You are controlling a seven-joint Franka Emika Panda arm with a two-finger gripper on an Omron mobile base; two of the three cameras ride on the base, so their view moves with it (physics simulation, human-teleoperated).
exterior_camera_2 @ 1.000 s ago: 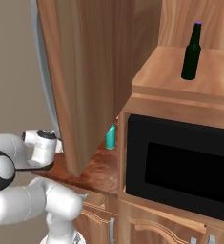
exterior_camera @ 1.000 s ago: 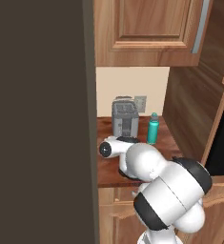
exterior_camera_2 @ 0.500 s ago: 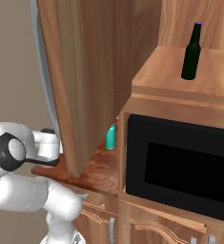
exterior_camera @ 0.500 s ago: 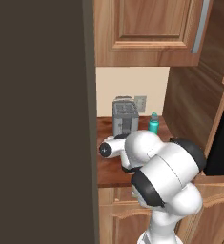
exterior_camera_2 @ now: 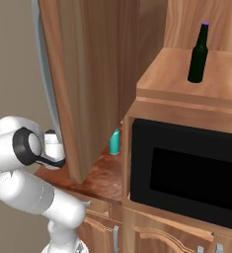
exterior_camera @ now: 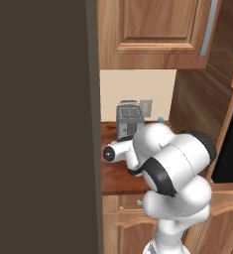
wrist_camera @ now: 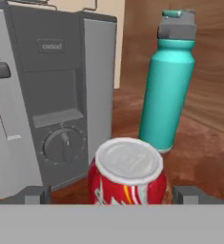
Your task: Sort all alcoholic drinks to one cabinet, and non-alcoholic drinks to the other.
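The gripper (wrist_camera: 108,195) hangs spread wide around the small red soda can with a silver top (wrist_camera: 127,177), near the grey toaster (wrist_camera: 46,95) and tall teal bottle (wrist_camera: 168,81); the next step is likely closing on the can.

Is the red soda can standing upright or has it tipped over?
Upright: in the hand view the red soda can stands on the counter with its round silver top facing up.
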